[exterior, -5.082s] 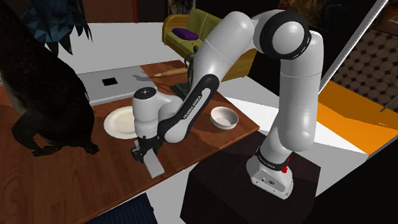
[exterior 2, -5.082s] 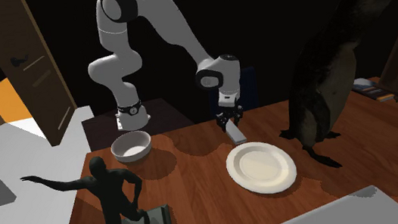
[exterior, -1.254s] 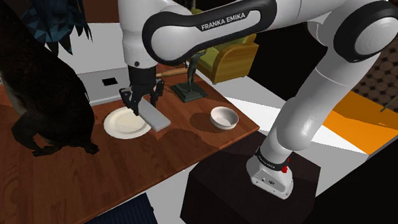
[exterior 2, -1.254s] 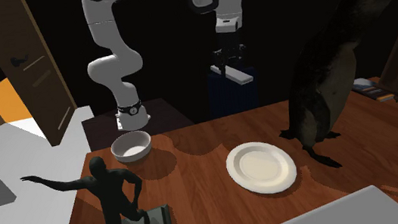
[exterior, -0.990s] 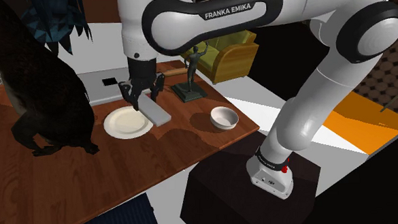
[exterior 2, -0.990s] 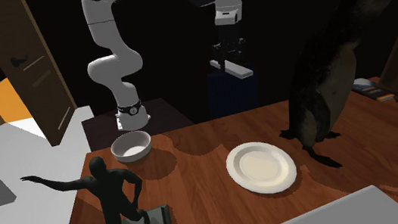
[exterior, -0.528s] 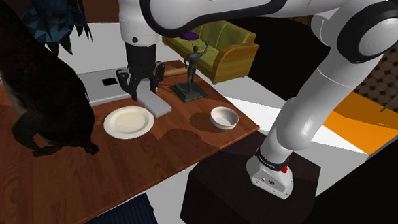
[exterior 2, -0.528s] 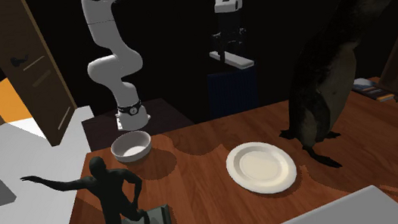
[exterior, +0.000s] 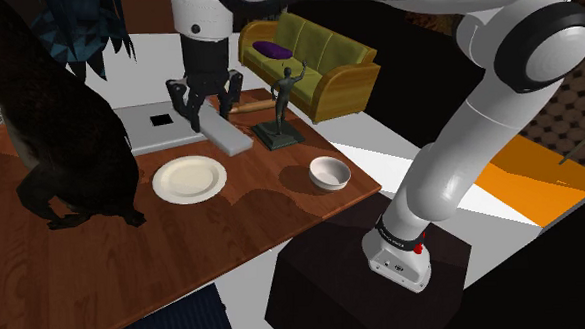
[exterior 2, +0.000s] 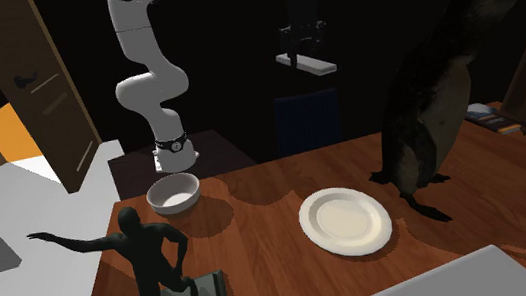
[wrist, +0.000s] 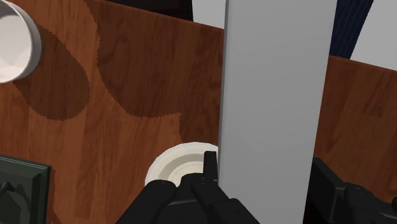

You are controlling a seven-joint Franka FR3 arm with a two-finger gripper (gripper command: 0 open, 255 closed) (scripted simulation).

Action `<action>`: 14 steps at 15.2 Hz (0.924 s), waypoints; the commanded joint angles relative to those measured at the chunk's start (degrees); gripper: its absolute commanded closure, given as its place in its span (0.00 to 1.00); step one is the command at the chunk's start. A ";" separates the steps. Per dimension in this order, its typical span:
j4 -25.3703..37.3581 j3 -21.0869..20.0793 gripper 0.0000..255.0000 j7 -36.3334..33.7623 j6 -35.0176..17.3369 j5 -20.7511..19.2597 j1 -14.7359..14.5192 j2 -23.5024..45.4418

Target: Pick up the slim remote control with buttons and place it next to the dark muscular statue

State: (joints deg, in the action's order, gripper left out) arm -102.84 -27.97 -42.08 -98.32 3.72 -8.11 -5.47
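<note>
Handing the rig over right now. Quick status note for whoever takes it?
Hand: shut on the remote, a plain grey slab clasped near its middle. It is held high above the table, roughly over the plate.
Statue: upright on its base near a table corner, with the bowl not far from it.
Done: pickup; the remote is off the table.
Left: carry it to the statue, lower it onto bare wood beside the base, open the hand and back off.

White arm (exterior: 450, 153), dark joints, black tool (exterior: 208, 115)
</note>
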 commanded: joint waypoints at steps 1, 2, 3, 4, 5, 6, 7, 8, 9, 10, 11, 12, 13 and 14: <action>1.76 0.00 1.00 -0.11 1.62 -0.10 0.01 0.16; 2.65 -0.01 1.00 -0.17 2.40 -0.16 0.02 0.27; 3.56 -0.02 1.00 -0.23 3.19 -0.22 0.02 0.41; 4.49 -0.03 1.00 -0.30 3.99 -0.29 0.02 0.55; 5.43 -0.05 1.00 -0.38 4.78 -0.37 0.02 0.72; 6.39 -0.07 1.00 -0.46 5.58 -0.46 0.02 0.90; 7.26 -0.09 1.00 -0.53 6.29 -0.54 0.01 1.07; 6.32 0.81 1.00 1.09 6.23 -0.18 0.69 0.16; 5.45 1.70 1.00 2.69 6.17 0.12 1.35 -0.67; 4.65 2.61 1.00 4.26 6.14 0.36 1.98 -1.43; 3.93 3.51 1.00 5.82 6.11 0.55 2.59 -2.11; 3.28 4.43 1.00 7.36 6.10 0.69 3.18 -2.71; 2.70 5.32 1.00 8.88 6.09 0.78 3.78 -3.25; 2.18 6.22 1.00 10.38 6.09 0.83 4.36 -3.71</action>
State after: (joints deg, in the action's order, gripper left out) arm -99.99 -22.71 -33.44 -92.02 4.53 -4.40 -8.77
